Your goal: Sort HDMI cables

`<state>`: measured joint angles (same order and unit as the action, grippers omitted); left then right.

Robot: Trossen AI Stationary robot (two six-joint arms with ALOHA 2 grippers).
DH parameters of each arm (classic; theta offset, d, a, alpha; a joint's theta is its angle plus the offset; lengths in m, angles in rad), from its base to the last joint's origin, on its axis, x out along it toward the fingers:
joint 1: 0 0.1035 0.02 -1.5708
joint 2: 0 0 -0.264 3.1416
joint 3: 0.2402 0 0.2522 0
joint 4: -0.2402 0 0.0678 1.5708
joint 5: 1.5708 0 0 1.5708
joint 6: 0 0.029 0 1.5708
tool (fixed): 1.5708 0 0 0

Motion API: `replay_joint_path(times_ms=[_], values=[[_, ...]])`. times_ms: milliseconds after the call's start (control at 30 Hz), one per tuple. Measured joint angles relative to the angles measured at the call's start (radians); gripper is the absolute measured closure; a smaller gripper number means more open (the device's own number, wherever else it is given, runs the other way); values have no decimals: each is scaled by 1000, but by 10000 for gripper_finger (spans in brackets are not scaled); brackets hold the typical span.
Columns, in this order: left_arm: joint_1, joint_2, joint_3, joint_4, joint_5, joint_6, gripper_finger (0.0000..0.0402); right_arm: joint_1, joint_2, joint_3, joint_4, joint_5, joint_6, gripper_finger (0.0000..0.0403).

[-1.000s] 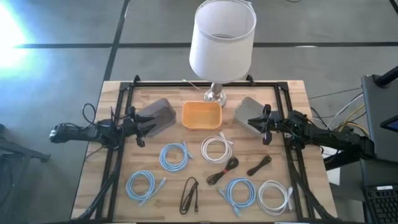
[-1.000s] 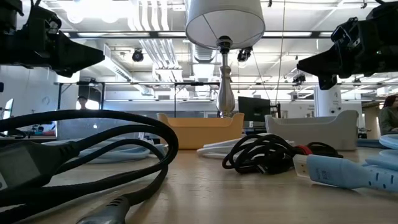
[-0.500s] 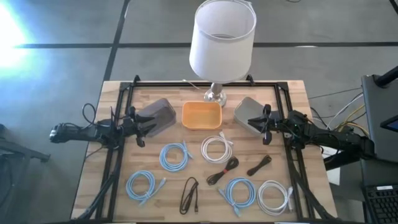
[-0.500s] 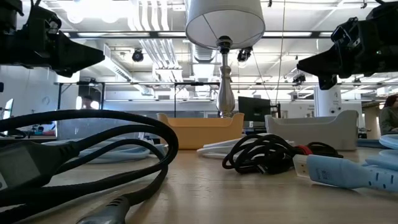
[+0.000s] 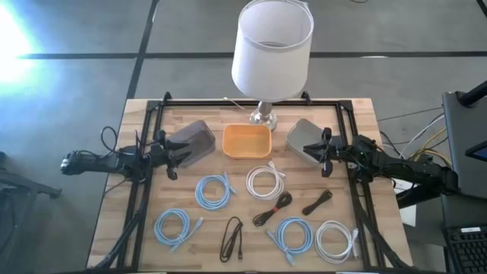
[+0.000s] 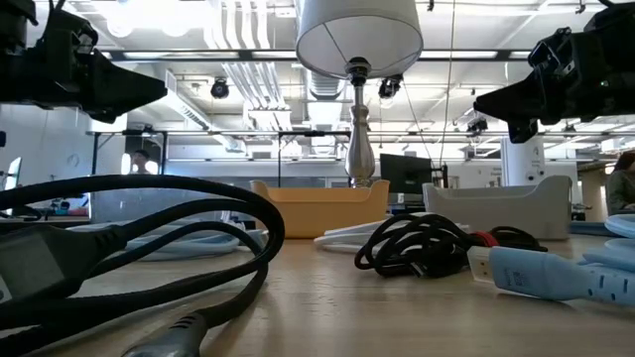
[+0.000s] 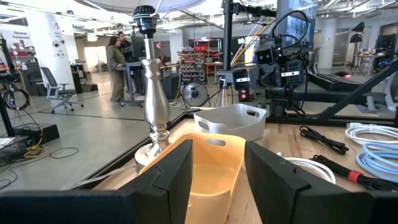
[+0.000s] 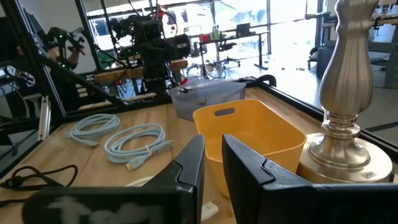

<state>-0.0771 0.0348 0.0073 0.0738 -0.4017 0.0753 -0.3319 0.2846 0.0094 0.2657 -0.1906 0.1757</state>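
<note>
person in far background (image 6: 140,165) shifted slightly

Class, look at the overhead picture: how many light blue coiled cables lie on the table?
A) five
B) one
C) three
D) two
C: three light blue coils show, one near the middle, one toward the left front, and one toward the right front beside a white coil.

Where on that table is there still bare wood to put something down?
Bare wood shows at the far corners, outside the left grey tray and the right grey tray, and along the near edge between the black cable and the light blue loop. The middle is crowded: cable coils lie close together in front of the orange tray.
</note>
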Motion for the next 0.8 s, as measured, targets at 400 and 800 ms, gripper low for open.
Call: replay_joint_path(times_ms=[400, 800], values=[[0, 0, 0, 0, 0, 0, 252, 0, 0, 0, 0, 0, 0, 351], [0, 0, 0, 0, 0, 0, 252, 0, 0, 0, 0, 10, -48, 351]])
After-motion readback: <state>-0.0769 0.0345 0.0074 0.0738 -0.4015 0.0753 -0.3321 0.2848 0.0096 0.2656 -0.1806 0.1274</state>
